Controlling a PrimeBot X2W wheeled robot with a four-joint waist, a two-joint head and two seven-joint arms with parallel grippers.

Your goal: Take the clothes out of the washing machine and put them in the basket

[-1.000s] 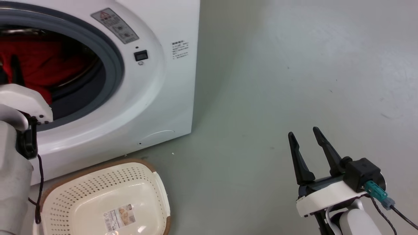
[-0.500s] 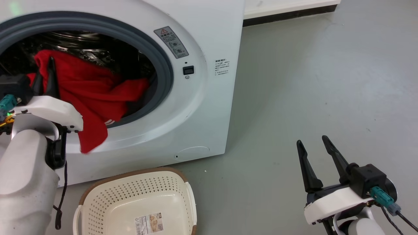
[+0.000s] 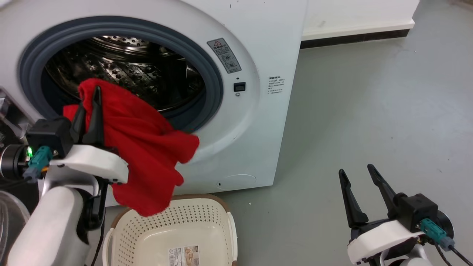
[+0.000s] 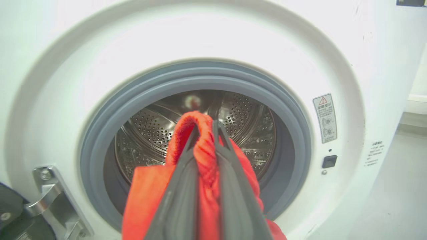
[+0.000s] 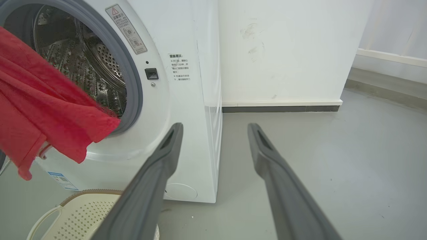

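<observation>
The red clothes [image 3: 144, 155] hang outside the washing machine [image 3: 255, 122], draped from my left gripper [image 3: 92, 98], which is shut on a fold of them in front of the open porthole. Their lower edge dangles just above the cream basket [image 3: 218, 229] on the floor below the machine's front. In the left wrist view the red clothes [image 4: 203, 156] are pinched between the fingers of the left gripper [image 4: 204, 126], with the steel drum [image 4: 247, 133] behind. My right gripper [image 3: 356, 175] is open above the floor at the lower right, holding nothing. In the right wrist view the clothes [image 5: 43, 110] hang in front of the machine [image 5: 186, 100], at the left.
Grey floor [image 3: 369, 103] stretches to the right of the machine, up to a white wall with a dark skirting [image 3: 354, 37]. The door's metal hinge [image 4: 50, 196] is at the left of the opening. A basket corner [image 5: 73, 213] lies at the lower left of the right wrist view.
The head camera has shifted, bringing more of the machine into view. My left gripper has pulled the red clothes fully out of the drum and toward the basket. The right gripper stays open.
</observation>
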